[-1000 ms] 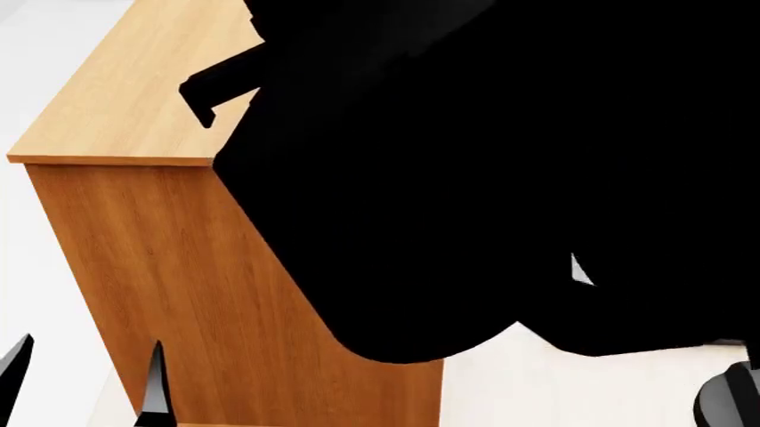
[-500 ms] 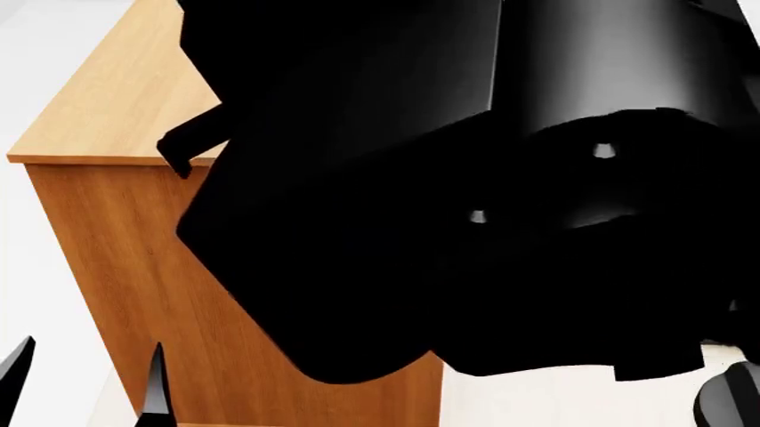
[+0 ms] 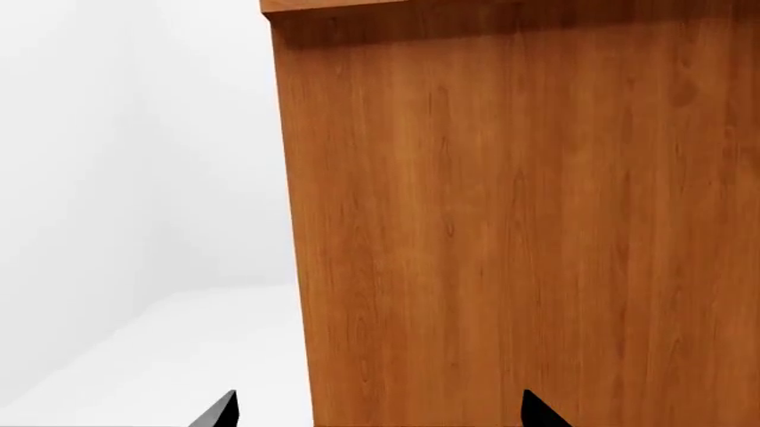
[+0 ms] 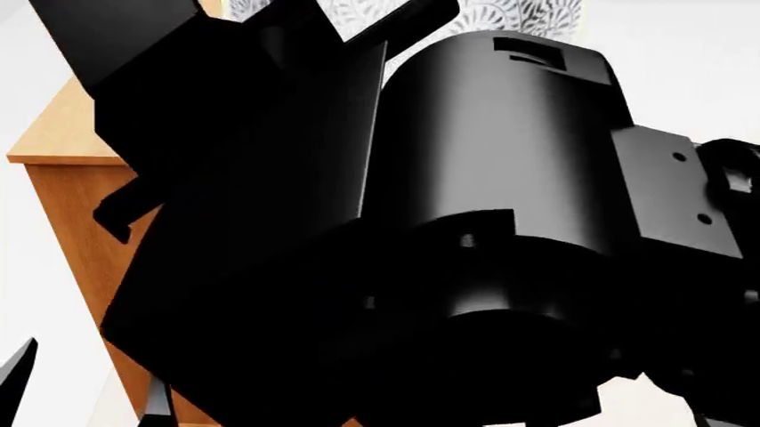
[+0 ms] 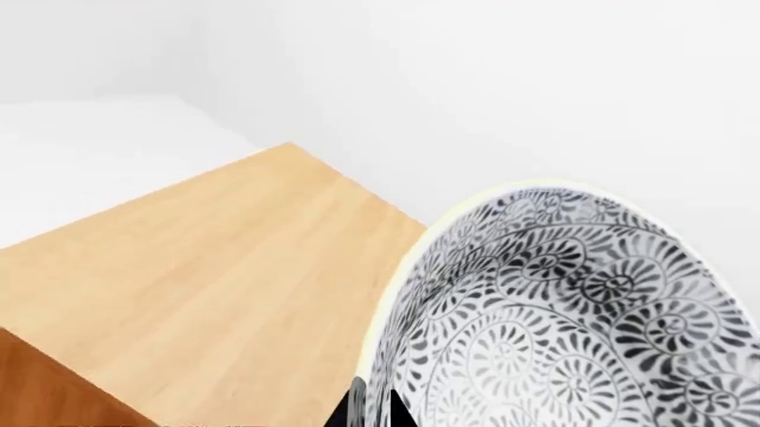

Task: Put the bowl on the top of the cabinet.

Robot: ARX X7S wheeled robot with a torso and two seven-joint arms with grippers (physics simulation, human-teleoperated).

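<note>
Deep round white ceramic bowl point(image 5: 558, 320) with dense black floral-leaf pattern and thin yellowish rim: held tilted on edge in the air, inside turned toward the right wrist camera, above and beside the far corner of the cabinet's top, not resting on it. Rim pinched low down by the black right gripper point(image 5: 370, 411), one fingertip point(image 5: 354, 412) outside the wall, the other just inside; clamped on the bowl.

Tall boxy orange-brown wood-grain cabinet point(image 3: 522, 222) with a lighter flat top point(image 5: 202, 267): top bare in the right wrist view. In the head view, only a strip of that top and a sliver of the darker side point(image 4: 84, 231) visible past the large black right arm point(image 4: 475, 222), which fills most of the frame; patterned bowl wall point(image 4: 522, 16) peeking out above the arm, over the cabinet's far end.

Left gripper point(image 3: 377, 411): low beside the cabinet's side panel, near its bottom, two black fingertips point(image 3: 217, 413) spread apart with nothing between them, cabinet edge seen through the gap. Not touching the cabinet as far as can be told.

White floor and white walls around the cabinet.
</note>
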